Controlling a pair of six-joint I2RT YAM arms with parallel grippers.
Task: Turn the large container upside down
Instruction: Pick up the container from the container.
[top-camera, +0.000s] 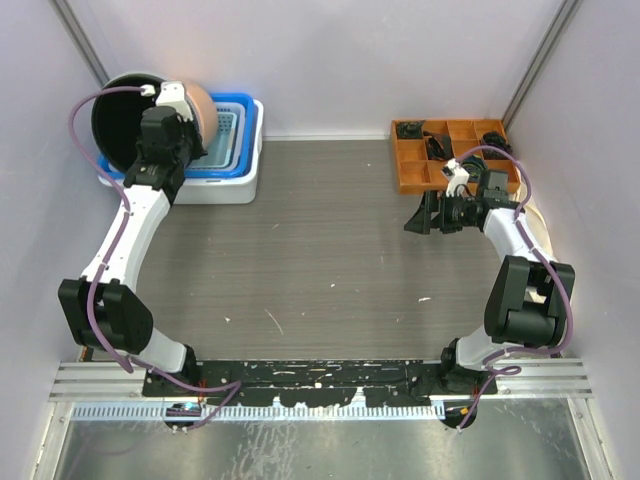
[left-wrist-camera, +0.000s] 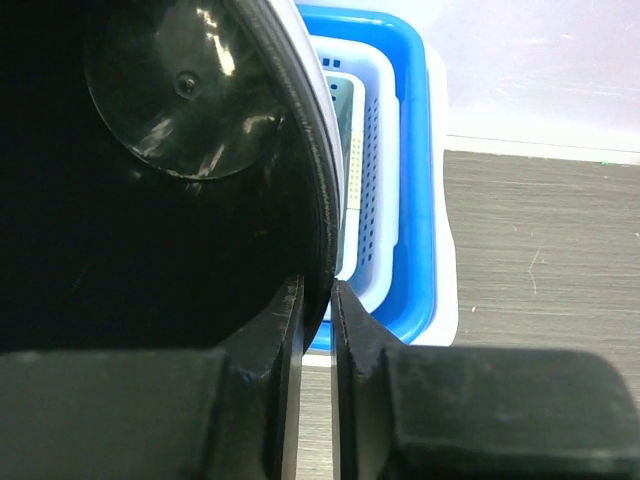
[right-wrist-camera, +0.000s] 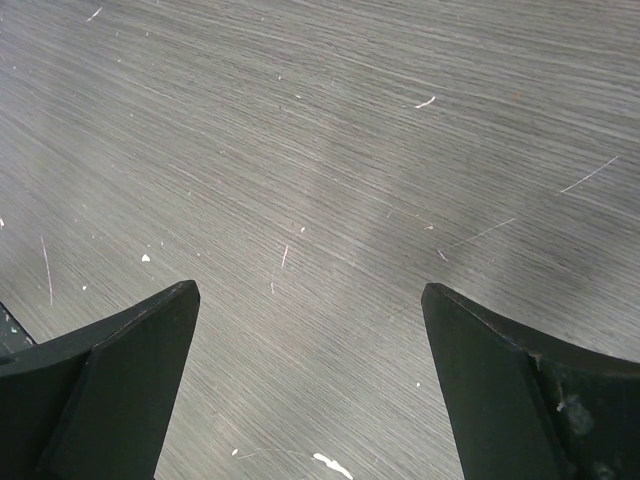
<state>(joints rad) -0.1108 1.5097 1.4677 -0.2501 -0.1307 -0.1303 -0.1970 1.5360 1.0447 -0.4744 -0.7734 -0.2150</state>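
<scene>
Grey bench, pale walls. Large container lies tipped on its side in the far-left corner, by the blue basket. Your left hand is pinched on its rim, one finger inside. Seat the grip deeper before rolling your wrist, since that thin rim could slip. Right hand is spread wide over the bench, holding nothing.

Blue basket in a white tub far left on grey table; orange compartment tray far right.
</scene>
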